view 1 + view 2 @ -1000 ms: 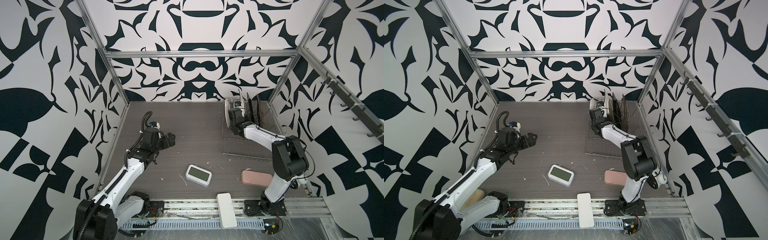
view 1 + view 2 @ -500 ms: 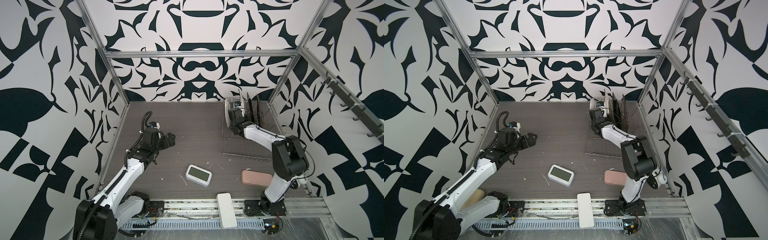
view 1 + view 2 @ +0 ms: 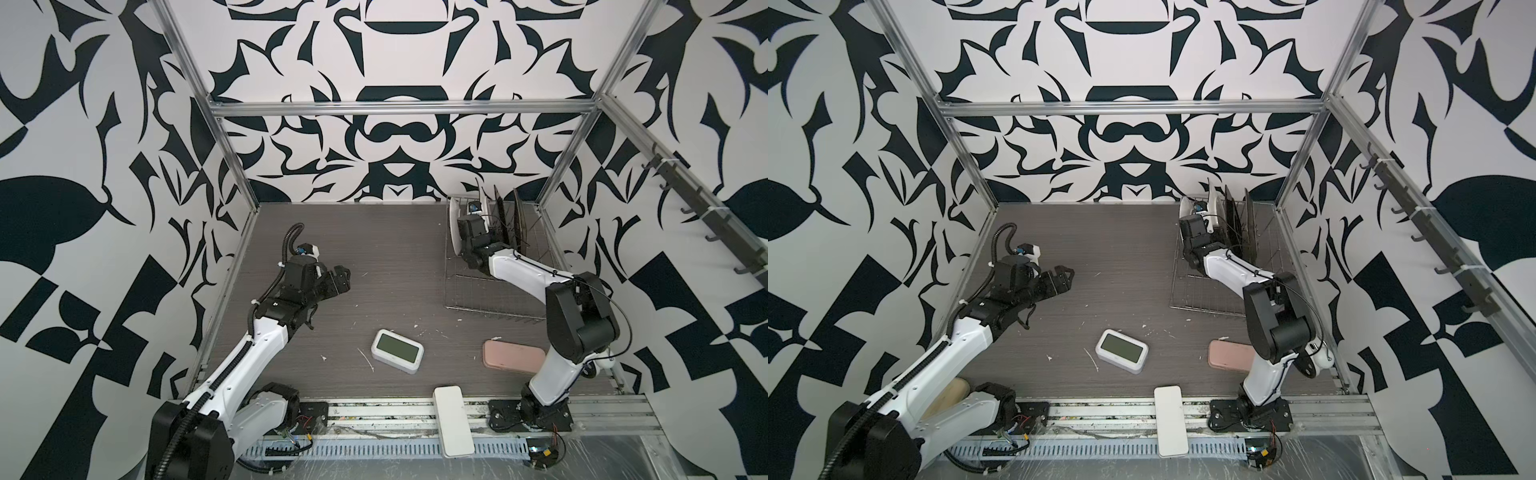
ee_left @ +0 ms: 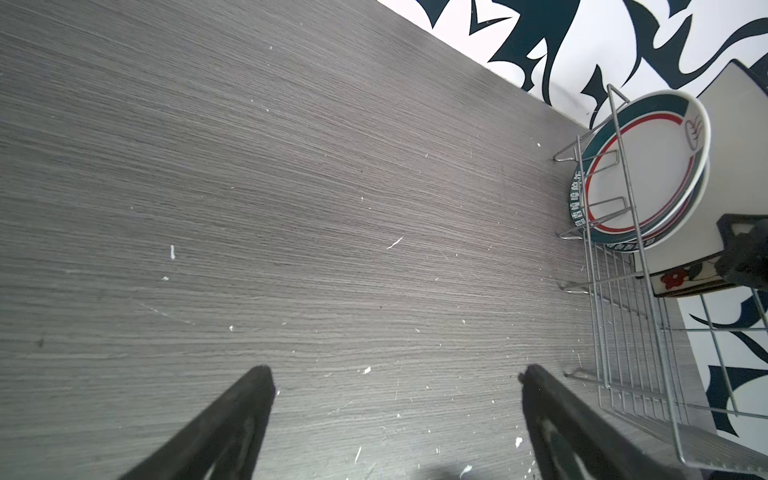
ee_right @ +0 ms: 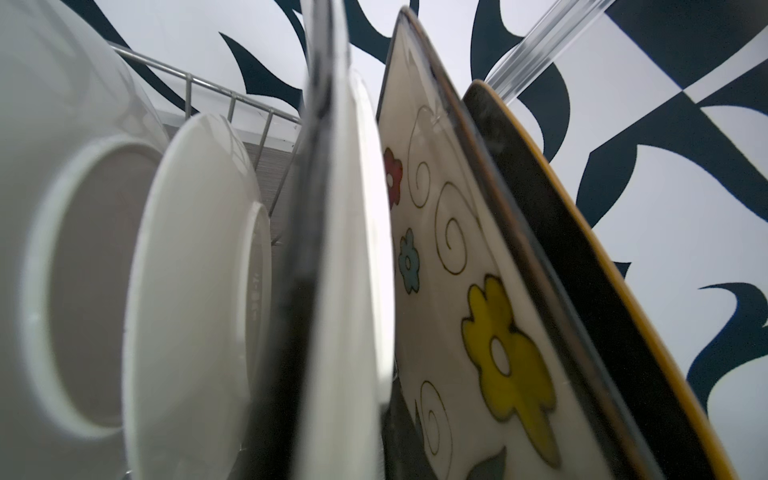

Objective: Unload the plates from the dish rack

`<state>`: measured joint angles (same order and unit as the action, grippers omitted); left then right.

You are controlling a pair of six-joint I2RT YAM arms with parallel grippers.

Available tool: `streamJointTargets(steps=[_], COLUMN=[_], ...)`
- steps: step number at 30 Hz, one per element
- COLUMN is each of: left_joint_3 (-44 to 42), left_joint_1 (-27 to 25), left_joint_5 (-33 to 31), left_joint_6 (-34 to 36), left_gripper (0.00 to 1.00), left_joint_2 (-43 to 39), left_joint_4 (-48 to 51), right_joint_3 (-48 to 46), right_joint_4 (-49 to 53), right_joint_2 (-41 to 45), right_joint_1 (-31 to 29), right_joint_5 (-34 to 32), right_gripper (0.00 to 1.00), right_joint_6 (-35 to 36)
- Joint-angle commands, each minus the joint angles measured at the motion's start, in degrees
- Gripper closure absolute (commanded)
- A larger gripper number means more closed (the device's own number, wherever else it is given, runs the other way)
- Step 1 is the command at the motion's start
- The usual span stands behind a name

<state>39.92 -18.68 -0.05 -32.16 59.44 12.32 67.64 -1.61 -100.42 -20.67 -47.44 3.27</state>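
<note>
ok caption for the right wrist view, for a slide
The right gripper fingers pinch a white plate by its edge in the dish rack, floral plate beside it

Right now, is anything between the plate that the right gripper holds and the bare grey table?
Yes. Beside the white square plate, two round teal-rimmed plates stand, then the silver wire dish rack's end wires. Above, nothing visible.

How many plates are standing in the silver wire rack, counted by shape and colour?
Round white plates with dark teal rims: 2
Square plain white plate: 1
Square cream floral plate: 1
Square dark plate with yellow-tan edge: 1
Total: 5
</note>
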Motion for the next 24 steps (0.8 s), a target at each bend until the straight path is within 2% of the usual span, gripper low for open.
streamJointTargets(steps=[1, 24], left_joint_3=[-0.73, -1.43], left_joint_1=[-0.13, -0.13], left_joint_5=[-0.21, -0.48], left_joint_6=[-0.52, -0.71], left_gripper=[0.03, 0.03], left_joint_2=[-1.02, -1.37], left_joint_4=[1.16, 1.39], right_joint_3=[0.02, -1.95], right_joint_4=[-4.0, -9.95], right_joint_2=[4.6, 7.61], right_joint_1=[-1.13, -2.09], right_joint_5=[-3.18, -3.54], right_gripper=[1.0, 1.0], right_joint_6=[5.7, 9.26])
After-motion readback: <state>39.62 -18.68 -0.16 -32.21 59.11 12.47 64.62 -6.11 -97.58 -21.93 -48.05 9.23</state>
